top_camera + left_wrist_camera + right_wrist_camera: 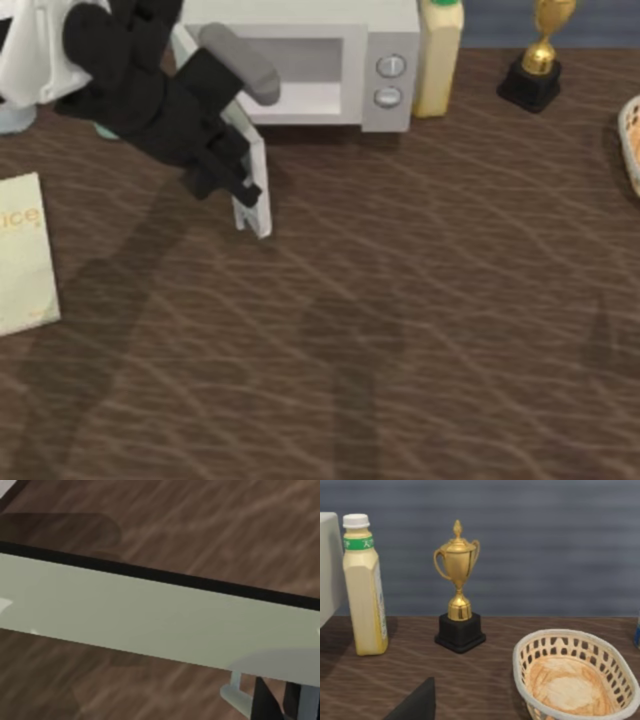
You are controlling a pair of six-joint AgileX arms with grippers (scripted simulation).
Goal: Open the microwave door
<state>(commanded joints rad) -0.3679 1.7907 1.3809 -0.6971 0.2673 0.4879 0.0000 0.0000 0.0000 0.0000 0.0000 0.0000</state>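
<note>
Microwave door (253,190) stands swung open over brown wood-grain table (420,300) (left pincer (235,185) state unclear).

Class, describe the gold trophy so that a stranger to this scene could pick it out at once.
Start at the microwave along the table's far edge, its door swung open. To its right stands a pale yellow bottle, and further right the trophy. It alone is shiny gold: a lidded cup with two handles on a black block base, unlike the woven basket nearby.
</note>
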